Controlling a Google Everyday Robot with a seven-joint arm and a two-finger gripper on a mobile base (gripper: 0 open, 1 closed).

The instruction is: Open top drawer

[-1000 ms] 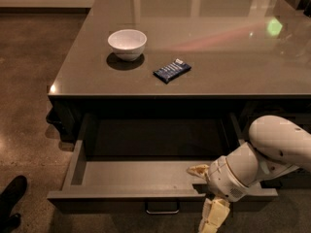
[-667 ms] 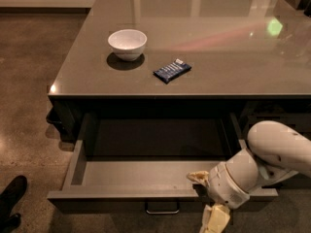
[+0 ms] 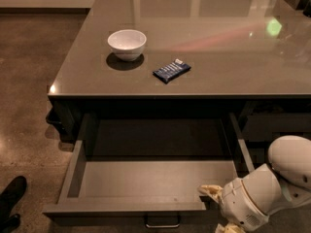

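Noting the chief hazard first: the hand [image 3: 218, 208] sits low at the right end of the top drawer [image 3: 146, 178], against its front edge and well apart from the handle [image 3: 163, 222] at the centre. It is spread fully open. Any further pull from that off-centre spot would likely skew the drawer and bind it on its runners, or bring it hard against its stop and jolt the desk [image 3: 233, 57], where a white bowl [image 3: 127, 43] and a blue snack packet [image 3: 171, 70] lie. A careless withdrawal of the white arm [image 3: 291, 164] could catch the front edge and push the drawer back in. The drawer itself stands out from under the desk top, wide and dark grey, its plain grey inside bare, its front panel near the bottom of the view. The task appears essentially done.
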